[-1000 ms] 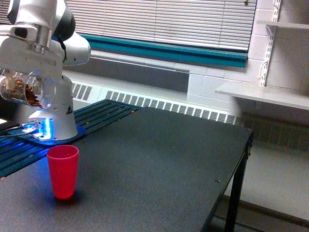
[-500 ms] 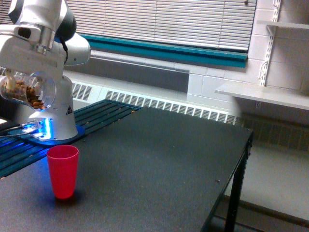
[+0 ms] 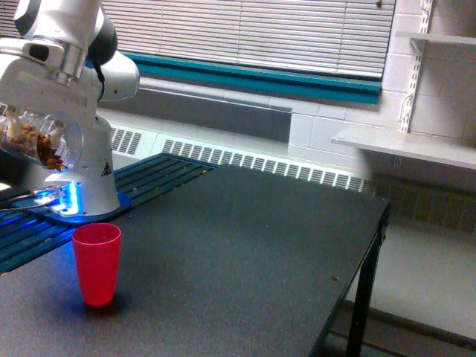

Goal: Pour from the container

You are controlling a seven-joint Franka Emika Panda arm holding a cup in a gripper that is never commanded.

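A red cup (image 3: 97, 262) stood upright on the dark table (image 3: 245, 253), near its front corner at the exterior view's left, mouth open to the ceiling. Behind my table a long white radiator grille (image 3: 260, 162) ran along the wall. Above it, closed blinds (image 3: 253, 33) hung over a teal sill (image 3: 260, 80). At the exterior view's right, a white shelf (image 3: 405, 146) jutted from the block wall.

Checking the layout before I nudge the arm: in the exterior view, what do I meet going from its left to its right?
Clear jar of nuts held up at the tool → red cup standing on the black table → white wall shelf at the exterior view's right.
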